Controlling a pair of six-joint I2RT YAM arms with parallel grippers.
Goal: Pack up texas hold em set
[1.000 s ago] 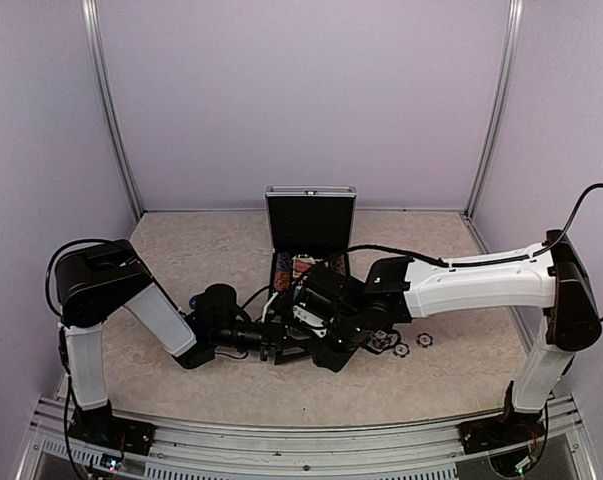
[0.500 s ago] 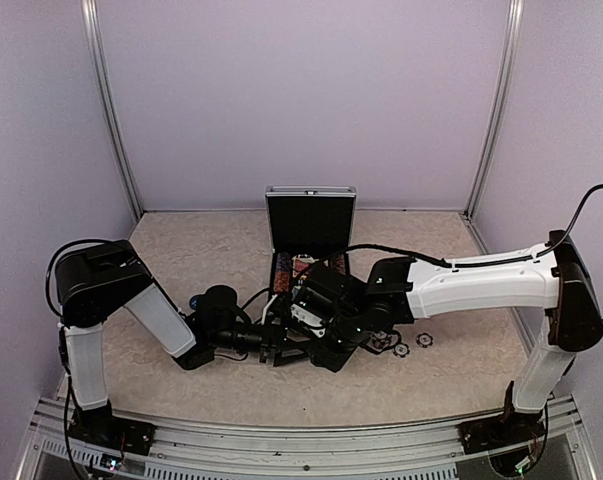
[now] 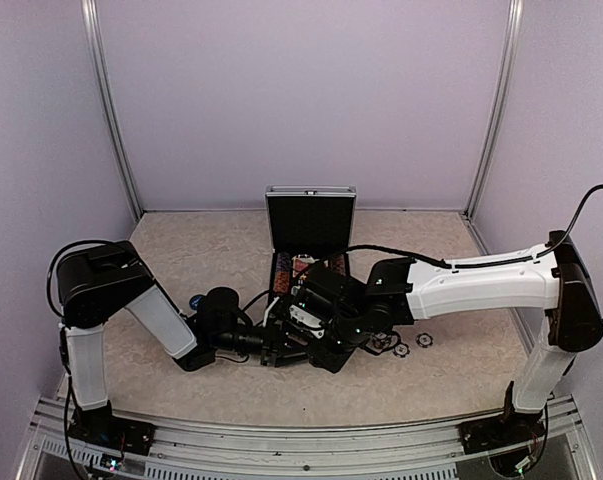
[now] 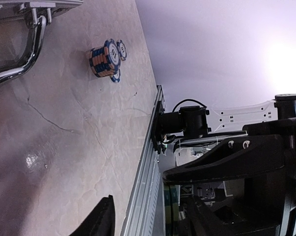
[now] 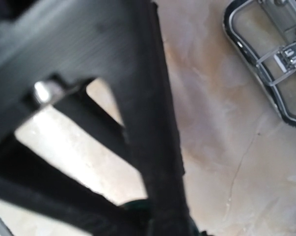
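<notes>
Silver case open, lid upright, chips apparently inside, loose chips beside, left tool, right tool grip unreadable

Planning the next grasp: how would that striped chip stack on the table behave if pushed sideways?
The chip stack looks loosely piled with uneven edges, so it would probably shear apart. The table looks glossy, so loose chips likely slide rather than grip.
</notes>
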